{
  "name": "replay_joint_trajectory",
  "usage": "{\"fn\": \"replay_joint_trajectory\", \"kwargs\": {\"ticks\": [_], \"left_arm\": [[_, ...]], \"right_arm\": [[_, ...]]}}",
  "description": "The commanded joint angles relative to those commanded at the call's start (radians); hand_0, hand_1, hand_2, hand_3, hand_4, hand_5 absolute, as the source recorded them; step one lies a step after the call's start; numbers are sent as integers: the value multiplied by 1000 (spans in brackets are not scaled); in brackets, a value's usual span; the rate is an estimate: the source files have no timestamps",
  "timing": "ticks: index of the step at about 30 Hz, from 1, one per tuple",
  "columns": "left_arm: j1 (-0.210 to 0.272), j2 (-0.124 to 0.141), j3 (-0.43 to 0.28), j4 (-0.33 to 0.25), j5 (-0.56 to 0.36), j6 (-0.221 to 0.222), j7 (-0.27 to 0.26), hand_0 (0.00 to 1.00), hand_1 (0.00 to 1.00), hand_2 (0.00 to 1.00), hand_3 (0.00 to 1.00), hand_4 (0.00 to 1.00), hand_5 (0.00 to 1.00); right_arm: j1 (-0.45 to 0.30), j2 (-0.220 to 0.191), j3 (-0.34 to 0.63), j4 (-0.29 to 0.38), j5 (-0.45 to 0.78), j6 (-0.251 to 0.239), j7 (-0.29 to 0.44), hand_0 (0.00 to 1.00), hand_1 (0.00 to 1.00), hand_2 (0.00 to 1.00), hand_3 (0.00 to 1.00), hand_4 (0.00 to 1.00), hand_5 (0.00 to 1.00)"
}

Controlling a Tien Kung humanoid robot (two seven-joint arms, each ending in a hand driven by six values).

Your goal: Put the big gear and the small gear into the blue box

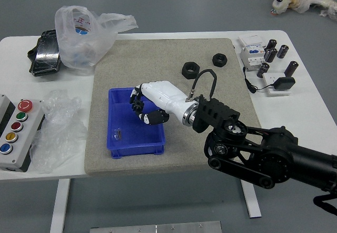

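Open-topped blue plastic box [137,151] lay beneath my black-and-white right hand [152,96]; any release, I judged, wanted straight-down travel; grip undetermined (could not tell whether it held anything); neither gear identifiable.

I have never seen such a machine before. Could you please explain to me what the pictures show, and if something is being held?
The camera is high up on the robot's side, looking forward and down over a white table. The black arm from the right is the robot's right arm; its robot hand, partly white, is over the blue box. The left arm is out of view.

The box sits on a grey mat, which also bears two black rings. At the left are a button panel and a plastic bag; at the right, some small dark cylinders.

I cannot tell whether the hand holds anything.
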Motion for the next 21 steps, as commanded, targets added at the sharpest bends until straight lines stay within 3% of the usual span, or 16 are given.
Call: {"fn": "replay_joint_trajectory", "kwargs": {"ticks": [14, 21], "left_arm": [[0, 0, -2, -1, 2, 0, 2, 719, 668, 666, 754, 740, 458], [-1, -2, 2, 0, -4, 2, 0, 719, 668, 665, 754, 740, 458]], "right_arm": [[14, 1, -23, -1, 0, 7, 0, 746, 798, 791, 738, 575, 128], [-45, -36, 82, 2, -2, -78, 14, 717, 786, 780, 729, 583, 132]]}}
